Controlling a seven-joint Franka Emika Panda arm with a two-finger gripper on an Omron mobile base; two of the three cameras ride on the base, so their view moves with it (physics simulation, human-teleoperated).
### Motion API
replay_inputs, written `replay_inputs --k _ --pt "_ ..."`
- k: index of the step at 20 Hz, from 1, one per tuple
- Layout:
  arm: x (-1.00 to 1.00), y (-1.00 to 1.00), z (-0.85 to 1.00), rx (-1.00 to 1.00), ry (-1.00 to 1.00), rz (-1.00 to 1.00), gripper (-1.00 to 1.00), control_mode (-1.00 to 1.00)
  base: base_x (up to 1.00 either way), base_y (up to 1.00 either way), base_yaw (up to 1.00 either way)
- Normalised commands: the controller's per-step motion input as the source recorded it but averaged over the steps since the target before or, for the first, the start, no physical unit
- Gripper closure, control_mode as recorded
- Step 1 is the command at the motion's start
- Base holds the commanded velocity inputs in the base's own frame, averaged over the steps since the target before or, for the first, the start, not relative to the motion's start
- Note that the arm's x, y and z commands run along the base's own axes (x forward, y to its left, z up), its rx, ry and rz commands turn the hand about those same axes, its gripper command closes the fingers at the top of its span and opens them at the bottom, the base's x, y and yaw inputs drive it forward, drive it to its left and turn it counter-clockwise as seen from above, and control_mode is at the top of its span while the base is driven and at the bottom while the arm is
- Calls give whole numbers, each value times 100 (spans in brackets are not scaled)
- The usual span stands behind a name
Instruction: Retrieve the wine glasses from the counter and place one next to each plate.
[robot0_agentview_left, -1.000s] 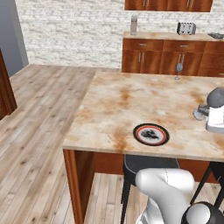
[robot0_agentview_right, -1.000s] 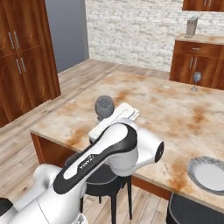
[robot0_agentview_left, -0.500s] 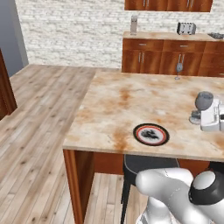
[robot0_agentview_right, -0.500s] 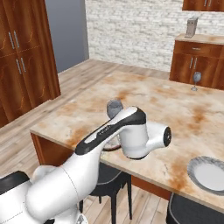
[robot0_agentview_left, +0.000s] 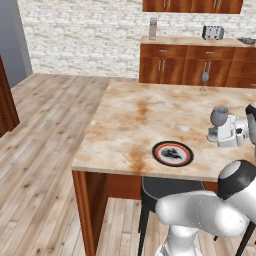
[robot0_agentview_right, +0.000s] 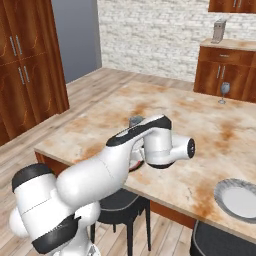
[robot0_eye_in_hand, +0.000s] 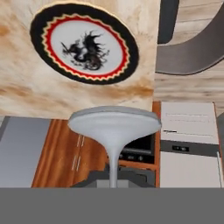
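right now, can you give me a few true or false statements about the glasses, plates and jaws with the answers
1. The robot holds a wine glass above the counter. True.
2. The second wine glass already stands beside the pale plate. False: it stands far off, near the counter's far edge.
3. The red-and-black plate lies near the counter's front edge. True.
4. The jaws are wide open with nothing between them. False: they are shut on the held glass's stem.
5. A toaster sits on the island counter between the plates. False: it sits on the wall cabinets' top at the back.
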Motion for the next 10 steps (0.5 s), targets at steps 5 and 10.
replay_inputs --k 5,10 --pt "58 -17 -46 0 2 0 100 -100 0 0 0" --pt "48 -28 -45 0 6 0 100 -100 0 0 0"
